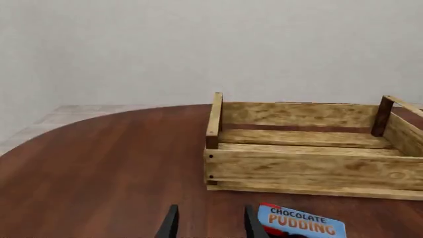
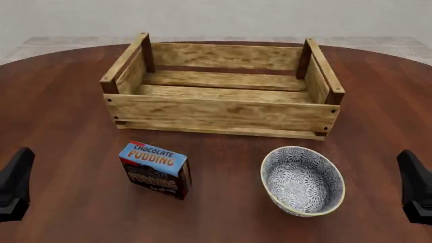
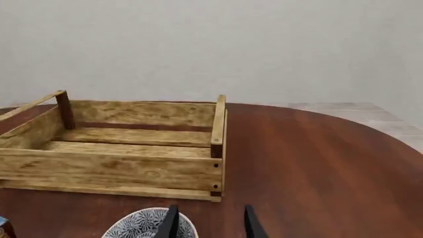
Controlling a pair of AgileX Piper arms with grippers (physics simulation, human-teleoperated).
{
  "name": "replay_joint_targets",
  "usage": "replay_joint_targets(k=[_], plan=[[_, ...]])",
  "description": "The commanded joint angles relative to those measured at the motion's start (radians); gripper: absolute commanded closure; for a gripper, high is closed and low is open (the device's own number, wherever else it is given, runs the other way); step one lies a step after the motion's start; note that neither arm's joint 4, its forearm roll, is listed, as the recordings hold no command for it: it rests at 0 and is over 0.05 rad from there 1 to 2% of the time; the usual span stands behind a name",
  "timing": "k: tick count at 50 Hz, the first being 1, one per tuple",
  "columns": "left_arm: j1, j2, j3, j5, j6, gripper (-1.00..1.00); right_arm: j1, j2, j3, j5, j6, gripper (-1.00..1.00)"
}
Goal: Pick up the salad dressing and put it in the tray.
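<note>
Oddly, no dressing bottle shows in any view, so which way it lies from either gripper, and which arm is nearer, cannot be told. The tray (image 2: pixel 223 112) sits far centre on the table (image 2: pixel 60 136), nothing inside. Nearer stand a pudding box (image 2: pixel 155 169) and a bowl (image 2: pixel 302 180). Left gripper (image 1: pixel 209 224) and right gripper (image 3: pixel 210 223) hang parted, holding nothing.
</note>
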Motion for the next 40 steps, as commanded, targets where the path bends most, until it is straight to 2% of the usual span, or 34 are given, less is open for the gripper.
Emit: replay_joint_targets(k=[1,22,31,36,40], plan=[[0.006,-0.032,0.005,0.031,-0.005,-1.0,0.008,-0.005,-0.003,0.007,0.003,-1.0],[0.016,-0.036,-0.012,0.056,0.003,-1.0,0.006,-0.007,-0.005,0.013,0.01,-1.0],[0.035,-0.032,-0.058,0.128,0.045,-1.0,0.008,-0.005,0.0,0.012,0.009,-1.0],[0.064,-0.028,-0.082,0.179,0.059,-1.0,0.006,-0.005,-0.003,0.015,0.012,-1.0],[0.056,-0.034,-0.093,0.211,0.057,-1.0,0.004,-0.005,-0.004,0.017,0.013,-1.0]])
